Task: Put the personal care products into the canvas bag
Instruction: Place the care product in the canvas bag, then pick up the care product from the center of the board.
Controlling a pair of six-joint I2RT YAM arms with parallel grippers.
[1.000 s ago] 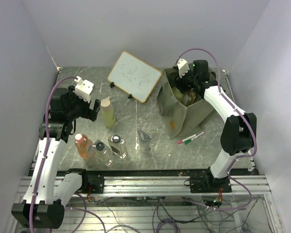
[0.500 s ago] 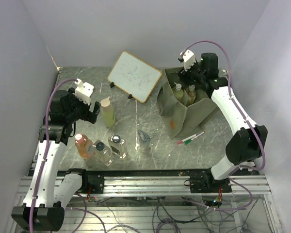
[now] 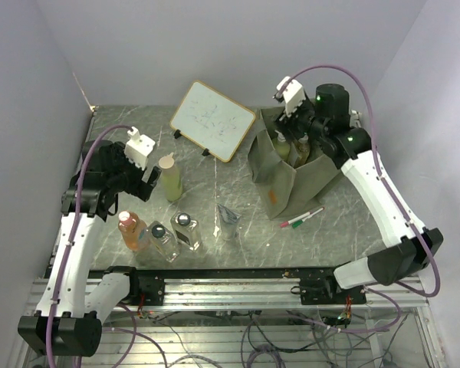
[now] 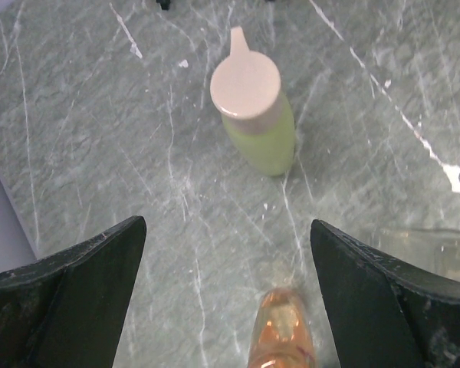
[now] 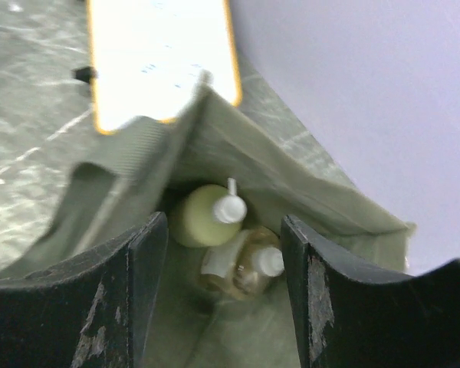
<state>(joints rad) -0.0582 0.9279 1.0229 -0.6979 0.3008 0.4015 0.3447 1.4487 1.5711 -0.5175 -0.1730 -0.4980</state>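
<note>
since the right jaws rose, the canvas bag (image 3: 285, 178) shows bottles (image 5: 199, 218).

Legible text, brands, numbers: none. Whiteboard (image 3: 212, 120): faint blue scribbles, too small to read. Canvas bag (image 3: 291, 182): small orange mark on its front panel, illegible.

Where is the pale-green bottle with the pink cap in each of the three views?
Top external: the pale-green bottle stands left of centre.
Left wrist: the bottle is in the upper centre.
Right wrist: not in view.
Shared landmark: the orange bottle, in top and left wrist views.
</note>
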